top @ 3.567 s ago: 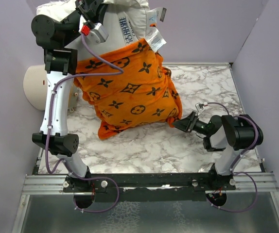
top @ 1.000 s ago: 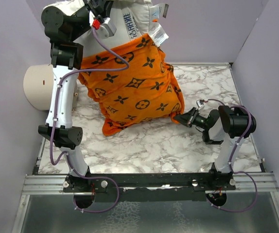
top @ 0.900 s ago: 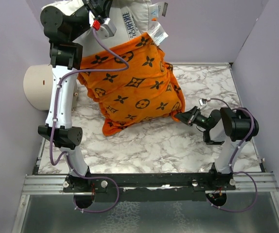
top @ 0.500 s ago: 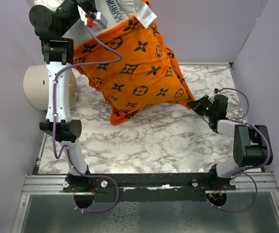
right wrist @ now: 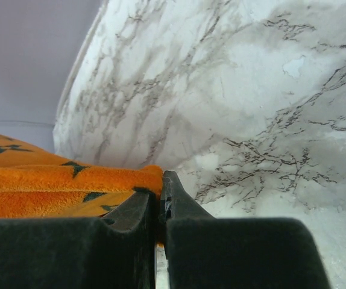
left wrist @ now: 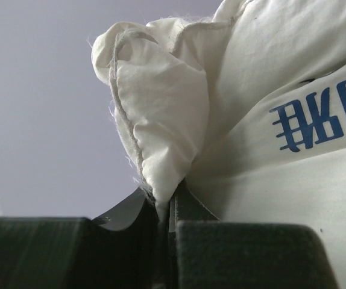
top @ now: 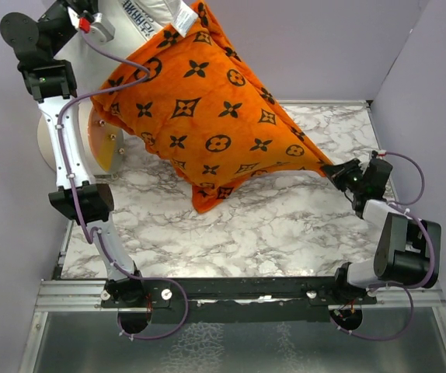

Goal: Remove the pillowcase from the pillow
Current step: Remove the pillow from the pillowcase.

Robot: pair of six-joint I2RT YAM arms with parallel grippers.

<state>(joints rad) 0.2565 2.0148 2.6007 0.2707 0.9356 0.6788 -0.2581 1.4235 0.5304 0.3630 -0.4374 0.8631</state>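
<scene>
The orange pillowcase (top: 207, 109) with black flower motifs hangs stretched from the top left down to the right over the marble table. Its lower right corner (right wrist: 70, 186) is pinched in my right gripper (top: 338, 172), which is shut on it. The white pillow (top: 149, 14) pokes out of the pillowcase's upper end at the top edge of the top view. In the left wrist view my left gripper (left wrist: 166, 205) is shut on a bunched white corner of the pillow (left wrist: 161, 114), held high; blue print shows on the pillow's side (left wrist: 317, 114).
A cream cylinder (top: 99, 144) lies at the table's left edge, partly behind the left arm and the hanging fabric. Purple walls close in the left, back and right. The marble table (top: 246, 225) has a metal rail along its near edge.
The left arm has moved the pillow to the left, mostly out of frame. The right gripper has pulled the pillowcase corner to the right, and the cover is now stretched out longer.
</scene>
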